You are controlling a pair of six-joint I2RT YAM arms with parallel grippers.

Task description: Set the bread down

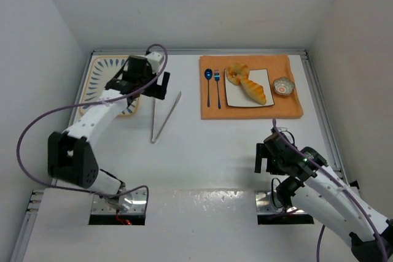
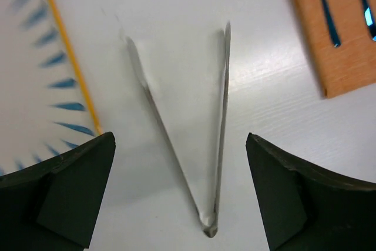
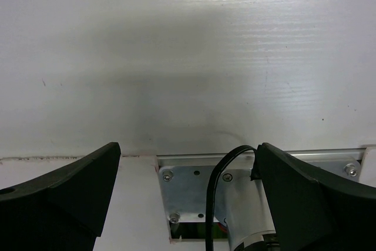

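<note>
The left arm covers part of the patterned tray, and the right arm is cropped.

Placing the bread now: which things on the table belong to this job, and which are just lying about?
Job: bun, croissant, the white plate under them, likely the tongs below the open left gripper.
Lying about: spoon, fork, small bowl, orange mat, patterned tray.

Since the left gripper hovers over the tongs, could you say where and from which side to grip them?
Probably mid-length on the tongs, from straight above, straddling both arms: they lie flat in an open V, joined at the near end.
</note>
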